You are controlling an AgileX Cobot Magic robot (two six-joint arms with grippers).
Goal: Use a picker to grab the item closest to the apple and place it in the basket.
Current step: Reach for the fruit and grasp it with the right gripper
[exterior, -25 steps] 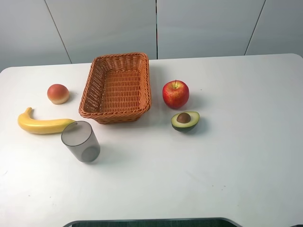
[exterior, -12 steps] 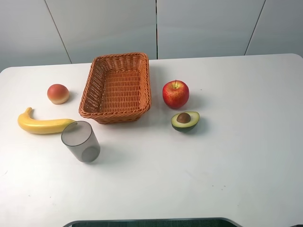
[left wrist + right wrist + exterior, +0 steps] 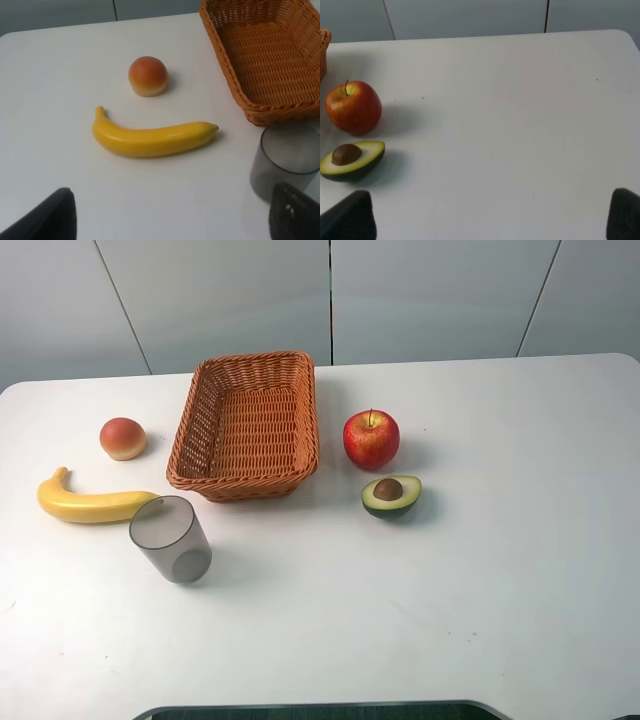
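Note:
A red apple (image 3: 371, 438) (image 3: 353, 107) stands on the white table just right of the woven orange basket (image 3: 248, 425) (image 3: 265, 60). Right in front of the apple lies a halved avocado (image 3: 391, 496) (image 3: 351, 159), cut face and brown pit up. Neither arm shows in the exterior high view. In the left wrist view the dark fingertips (image 3: 42, 220) of my left gripper (image 3: 170, 222) stand wide apart over bare table near the banana. In the right wrist view my right gripper (image 3: 487, 220) is open too, its fingertips (image 3: 347, 220) spread above the table, the avocado ahead of one finger.
A yellow banana (image 3: 92, 503) (image 3: 152, 138) lies left of the basket, with a small peach-coloured fruit (image 3: 122, 438) (image 3: 147, 75) behind it. A grey translucent cup (image 3: 171, 539) (image 3: 286, 160) stands by the basket's front left corner. The table's near edge (image 3: 320, 706) is at the bottom.

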